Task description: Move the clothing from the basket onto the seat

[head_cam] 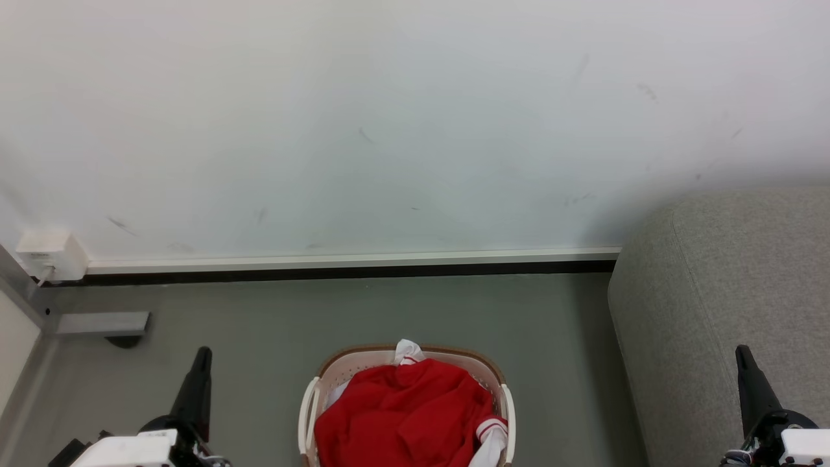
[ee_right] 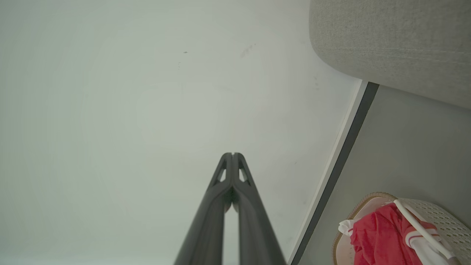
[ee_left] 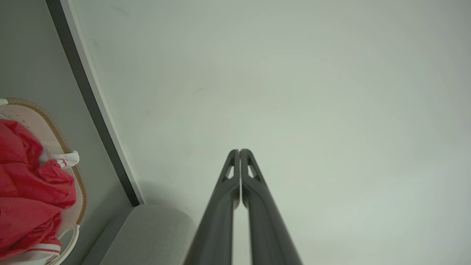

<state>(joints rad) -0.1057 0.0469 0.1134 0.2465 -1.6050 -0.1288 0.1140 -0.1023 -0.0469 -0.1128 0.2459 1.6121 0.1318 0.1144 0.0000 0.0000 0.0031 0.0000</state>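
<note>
— Location of clothing?
— Lies heaped inside basket; seat to basket's right.
— State of left end effector, right end effector?
— Pressed closed, gripping nothing, flanking basket.

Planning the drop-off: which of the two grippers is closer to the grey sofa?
The right gripper, at the head view's lower right, shows against the sofa; the left gripper stands on the basket's far side.
</note>
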